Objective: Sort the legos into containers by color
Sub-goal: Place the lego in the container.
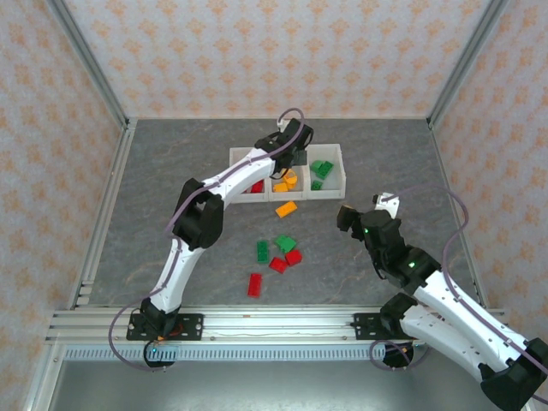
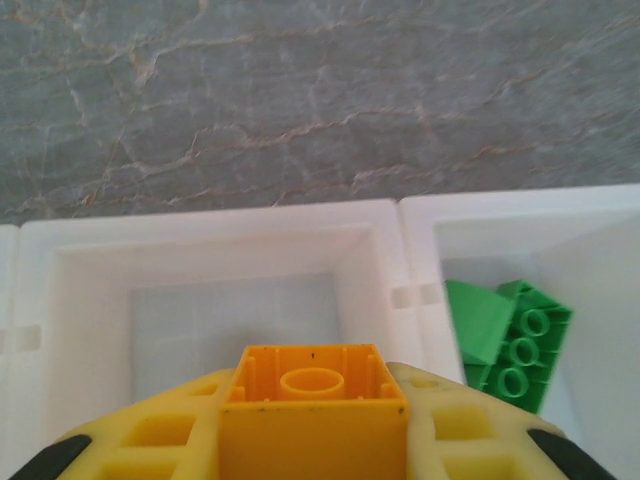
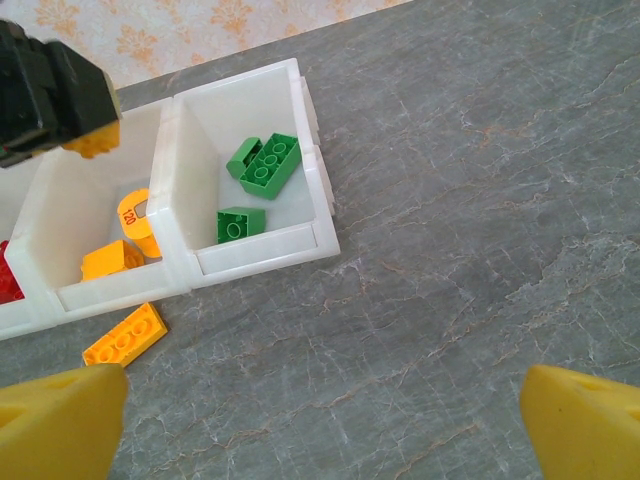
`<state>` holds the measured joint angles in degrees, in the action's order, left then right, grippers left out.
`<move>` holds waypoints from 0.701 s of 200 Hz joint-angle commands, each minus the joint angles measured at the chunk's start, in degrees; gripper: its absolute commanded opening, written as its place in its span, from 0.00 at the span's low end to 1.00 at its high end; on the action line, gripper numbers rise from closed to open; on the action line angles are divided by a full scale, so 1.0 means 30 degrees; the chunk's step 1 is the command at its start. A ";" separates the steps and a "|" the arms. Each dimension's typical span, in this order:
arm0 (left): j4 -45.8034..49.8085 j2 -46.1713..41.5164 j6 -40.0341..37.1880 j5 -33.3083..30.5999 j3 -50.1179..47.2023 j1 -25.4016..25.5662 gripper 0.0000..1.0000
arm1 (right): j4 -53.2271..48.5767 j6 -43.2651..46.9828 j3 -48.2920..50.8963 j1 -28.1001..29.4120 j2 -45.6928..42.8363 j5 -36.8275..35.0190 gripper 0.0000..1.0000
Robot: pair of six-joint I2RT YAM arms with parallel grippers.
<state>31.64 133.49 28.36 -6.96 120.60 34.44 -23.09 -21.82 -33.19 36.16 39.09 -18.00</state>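
Observation:
Three joined white containers (image 1: 343,171) stand at mid-table. The left one holds a red lego (image 1: 257,186), the middle one orange legos (image 1: 285,181), the right one green legos (image 1: 321,169). My left gripper (image 1: 289,152) hangs over the middle container (image 2: 90,300), shut on an orange lego (image 2: 313,400) held hollow side up. Green legos (image 2: 510,340) lie in the neighbouring bin. My right gripper (image 3: 320,430) is open above bare table, in front of and to the right of the containers (image 3: 265,255). An orange lego (image 3: 125,335) lies just outside the bins.
Loose legos lie on the table in front of the containers: orange (image 1: 286,208), two green (image 1: 285,243) (image 1: 262,251), and three red (image 1: 294,256) (image 1: 277,265) (image 1: 254,284). Patterned walls with metal frame posts (image 1: 94,77) enclose the table.

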 commanded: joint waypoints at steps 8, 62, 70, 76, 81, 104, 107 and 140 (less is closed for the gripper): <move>0.0099 0.0034 -0.0628 -0.0881 0.0339 -0.0188 0.22 | 0.0281 0.0269 0.0161 -0.0130 -0.0197 -0.0072 1.00; -0.0790 0.0093 -0.0965 -0.0803 0.0315 -0.0561 0.51 | 0.0394 0.0273 0.0251 -0.0130 -0.0198 -0.0126 1.00; -0.0731 0.0074 -0.0948 -0.0688 0.0348 -0.0678 0.55 | 0.0487 0.0249 0.0325 -0.0130 -0.0171 -0.0078 1.00; -0.0673 0.0014 -0.0939 -0.0644 0.0334 -0.0746 0.58 | 0.0534 0.0271 0.0335 -0.0130 -0.0143 -0.0037 1.00; -0.0636 -0.0076 -0.0952 -0.0603 0.0319 -0.0781 0.61 | 0.0547 0.0265 0.0340 -0.0130 -0.0125 -0.0013 1.00; -0.0846 -0.1107 -0.1572 -0.0551 -0.0203 -0.0785 0.63 | 0.0490 0.0273 0.0311 -0.0130 -0.0054 -0.0037 1.00; -0.0830 -0.1269 -0.1741 -0.0551 -0.0288 -0.0785 0.64 | 0.0490 0.0273 0.0311 -0.0130 -0.0059 -0.0050 1.00; -0.0522 -0.4257 -0.2880 -0.1373 -0.3202 -0.0785 0.93 | 0.0490 0.0272 0.0298 -0.0131 -0.0052 0.0012 1.00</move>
<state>30.17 130.72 23.18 -8.29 117.32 31.99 -22.65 -21.82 -32.86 36.16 39.16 -17.98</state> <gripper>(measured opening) 0.846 0.998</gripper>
